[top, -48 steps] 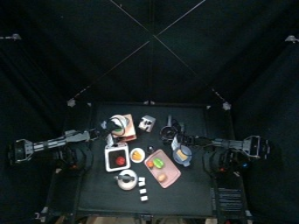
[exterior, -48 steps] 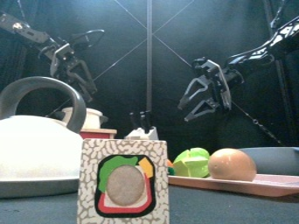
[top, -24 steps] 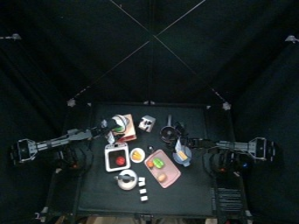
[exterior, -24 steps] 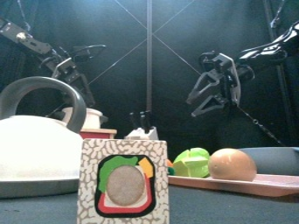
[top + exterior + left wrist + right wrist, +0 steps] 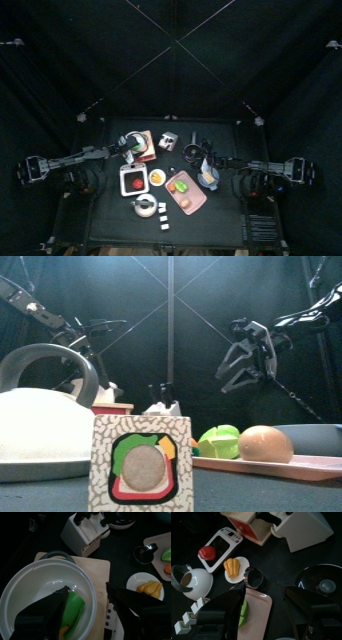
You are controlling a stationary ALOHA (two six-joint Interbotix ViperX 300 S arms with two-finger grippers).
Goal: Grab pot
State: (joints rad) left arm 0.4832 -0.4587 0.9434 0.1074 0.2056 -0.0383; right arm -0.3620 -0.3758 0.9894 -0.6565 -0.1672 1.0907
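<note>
- The pot (image 5: 40,587), white with a grey loop handle, sits right under your left end effector (image 5: 90,594). Its near rim runs between the two jaws, one jaw hanging over the inside and the other outside the wall.
- That end effector is spread wide and holds nothing. The main risk is that if you close from this height, the jaws may meet above the rim or only clip its lip, and the smooth wall could slip out.
- The pot rests on a pale wooden board (image 5: 100,569) that reaches out past the outer jaw. If you come down too far on that side, the jaw may land on the board and push it, taking the pot along.
- A knife block (image 5: 83,534) stands beyond the pot, well ahead of the jaws. A lift that swings forward could knock it.
- Something green (image 5: 75,607) lies inside the pot beside the inner jaw and could get pinched against the wall.
- Your right end effector (image 5: 264,594), also wide and empty, hangs above a pink tray (image 5: 258,609), well clear of the pot.
- Black curtains (image 5: 80,60) close in the room on every side.
- The bench (image 5: 214,225) is small, black and crowded, so there is little room to slide anything.
</note>
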